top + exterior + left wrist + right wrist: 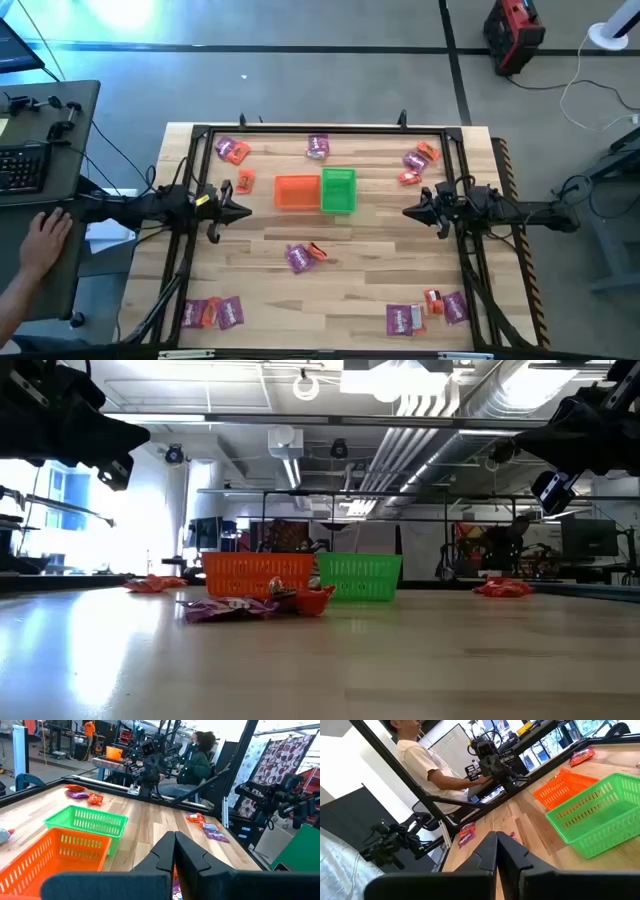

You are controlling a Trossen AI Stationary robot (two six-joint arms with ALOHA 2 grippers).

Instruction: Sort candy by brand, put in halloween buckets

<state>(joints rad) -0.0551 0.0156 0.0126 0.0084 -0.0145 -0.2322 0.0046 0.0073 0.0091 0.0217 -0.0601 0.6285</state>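
The orange bucket (296, 192) and the green bucket (338, 190) stand side by side on the table, slightly toward its far edge. The low view shows them too, orange bucket (258, 573) and green bucket (358, 575). Purple and orange-red candy packets lie in scattered groups: at the centre (305, 256), far left (232, 150), far middle (318, 147), far right (420, 160), near left (213, 313) and near right (425, 312). My left gripper (245, 211) hovers left of the orange bucket, shut (174, 840). My right gripper (408, 211) hovers right of the green bucket, shut (497, 837). Both are held above the table and hold nothing.
A dark frame (330, 128) runs along the table's far edge and sides. A person's hand (40, 235) rests on a desk left of the table. People sit beyond the table's right side (197, 760) and left side (420, 760). Bare wood lies between the candy groups.
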